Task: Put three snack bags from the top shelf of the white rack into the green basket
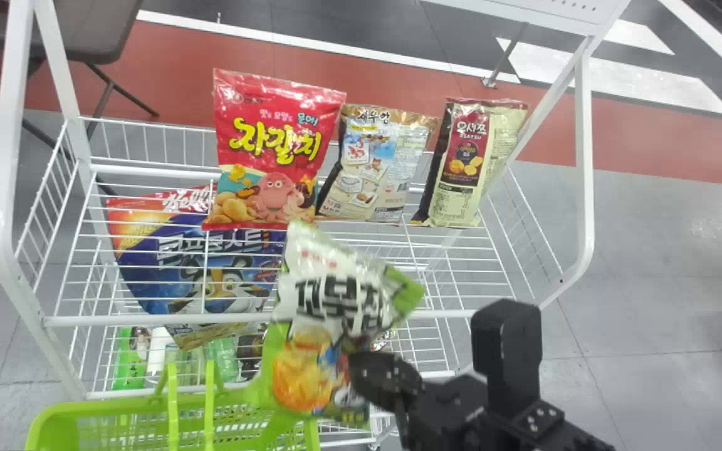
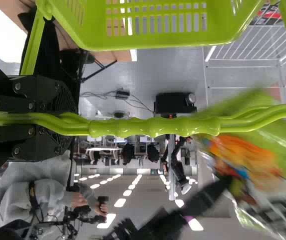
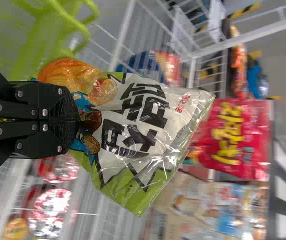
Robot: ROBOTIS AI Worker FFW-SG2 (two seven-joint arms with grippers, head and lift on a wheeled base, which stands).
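my right fingers [image 3: 53,102] clamp one side of the green-and-white snack bag [image 3: 147,115]; its floppy end could snag the basket handle [image 2: 152,127] my left fingers [image 2: 48,92] grip.

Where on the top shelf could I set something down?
Bare top shelf shows between the rack's left post and red bag, and before the cream bag. Crowded: around the brown bag and the held bag.
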